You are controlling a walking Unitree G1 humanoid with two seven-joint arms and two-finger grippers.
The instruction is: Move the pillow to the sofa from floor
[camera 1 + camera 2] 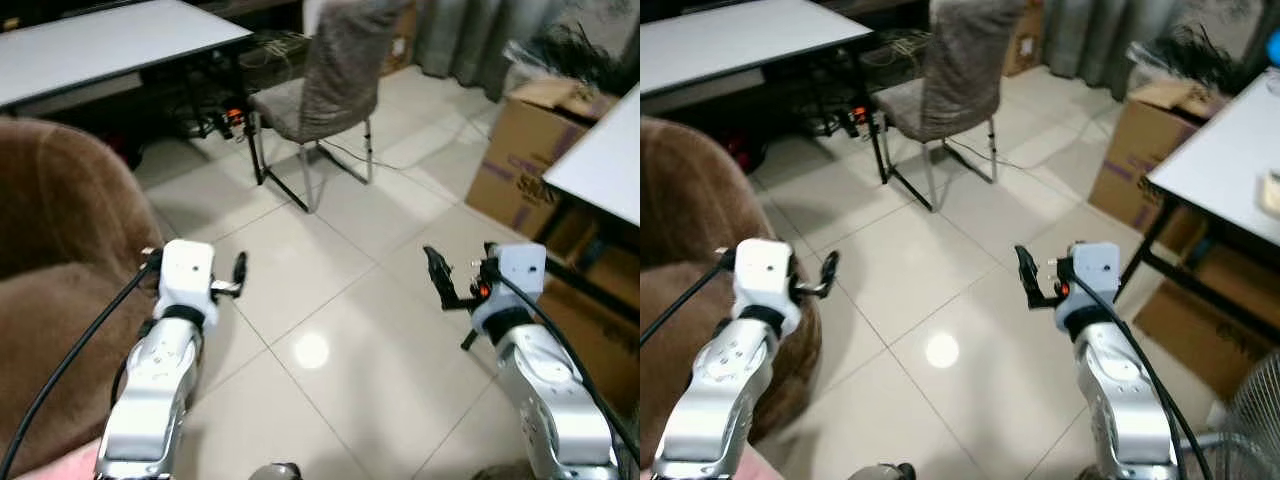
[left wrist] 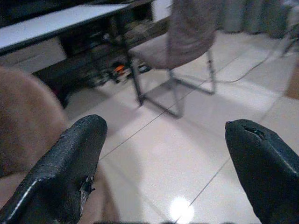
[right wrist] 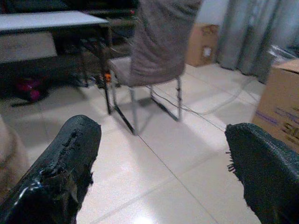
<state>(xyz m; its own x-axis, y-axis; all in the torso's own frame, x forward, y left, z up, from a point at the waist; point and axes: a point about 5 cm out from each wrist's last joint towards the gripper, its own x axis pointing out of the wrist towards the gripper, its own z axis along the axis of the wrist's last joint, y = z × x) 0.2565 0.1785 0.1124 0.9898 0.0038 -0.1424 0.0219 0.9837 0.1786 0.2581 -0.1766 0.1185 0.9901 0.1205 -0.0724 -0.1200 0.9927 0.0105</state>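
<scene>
Grippers are raised side by side over the pale tiled floor, the left gripper beside the brown sofa and the right gripper further right, each with its two black fingers spread wide and nothing between them, as the wrist views make plain. Head views take in a white table, a grey chair and a cardboard box, along with a second white tabletop with another box under it. I can see part of the pink pillow at the bottom left of the head views.
</scene>
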